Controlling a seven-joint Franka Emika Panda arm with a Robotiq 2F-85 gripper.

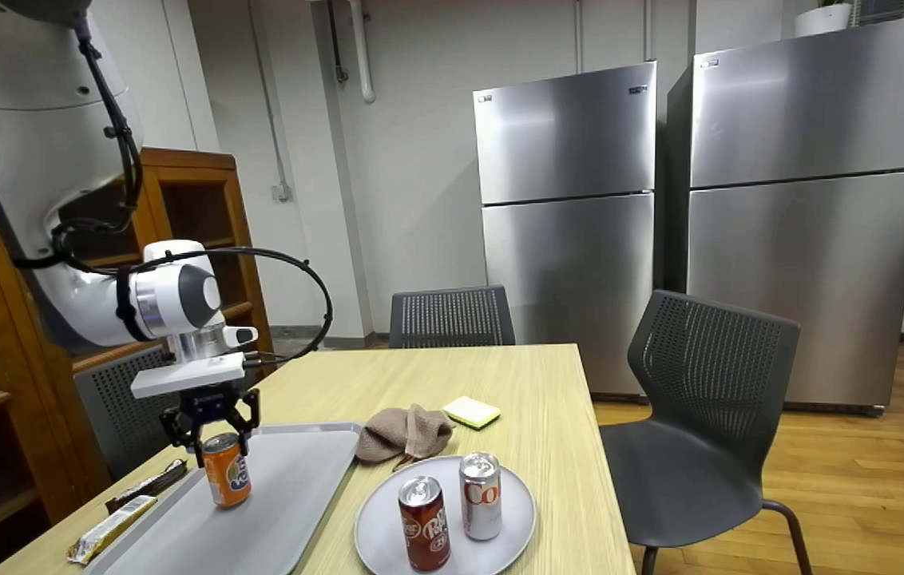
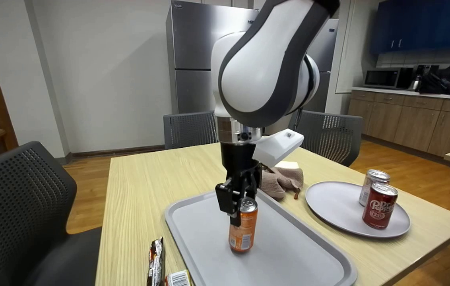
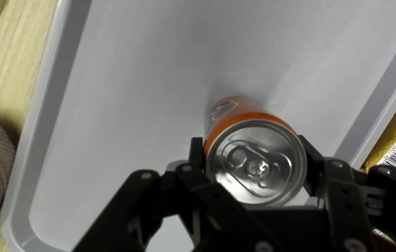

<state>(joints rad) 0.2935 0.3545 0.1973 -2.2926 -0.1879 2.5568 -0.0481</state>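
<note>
My gripper (image 1: 220,452) points down over the grey tray (image 1: 304,471), its jaws closed round the upper part of an orange soda can (image 2: 243,232). In the wrist view the black fingers (image 3: 197,150) press against both sides of the can, just below its silver lid (image 3: 255,162). The can is about upright over the middle of the tray (image 2: 288,258). Whether its base touches the tray or hangs slightly above it, I cannot tell. On a round grey plate (image 1: 378,511) beside the tray stand a dark red Dr Pepper can (image 1: 425,529) and a silver can (image 1: 482,501).
A brown cloth (image 1: 392,435) lies by the tray's far corner, with a yellow sponge (image 1: 472,411) behind it. Two wrapped bars, one dark (image 1: 150,483) and one gold (image 1: 113,529), lie along the tray's opposite side. Chairs (image 1: 707,407) surround the table.
</note>
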